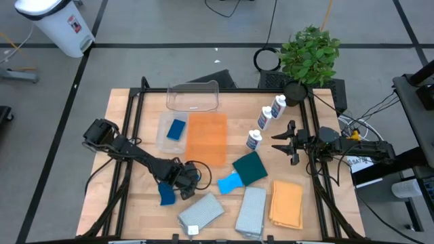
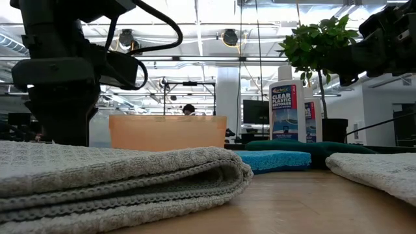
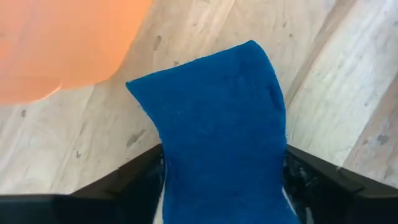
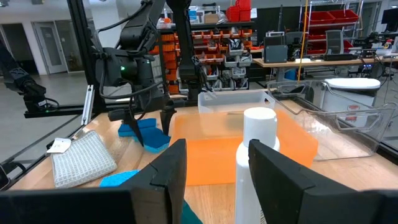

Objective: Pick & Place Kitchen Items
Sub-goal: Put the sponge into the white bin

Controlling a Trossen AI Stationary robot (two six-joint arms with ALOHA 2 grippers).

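My left gripper (image 1: 178, 181) is at the table's near left, closing on a small blue sponge (image 1: 167, 194), which also shows in the left wrist view (image 3: 221, 137). My right gripper (image 1: 277, 141) is open at the right. It is level and points at the nearest of three white blue-labelled bottles (image 1: 254, 140), whose cap (image 4: 259, 121) shows ahead between its fingers, untouched. A second blue sponge (image 1: 176, 129) lies in a small clear tray. A dark green pad (image 1: 249, 168) and a light blue pad (image 1: 230, 183) lie mid-table. Two grey cloths (image 1: 201, 212) (image 1: 251, 210) and an orange cloth (image 1: 286, 203) lie near the front edge. My left gripper is about to pinch the blue sponge's one end (image 3: 217, 186) between its two fingers. The fingers (image 4: 135, 127) slant down from above. I cannot tell whether the sponge's free end touches the wood.
A flat orange container (image 1: 205, 137) lies mid-table with a clear plastic tub (image 1: 193, 97) behind it. A green potted plant (image 1: 308, 54) stands at the far right corner. Two more bottles (image 1: 264, 119) (image 1: 279, 105) stand in a row toward the plant.
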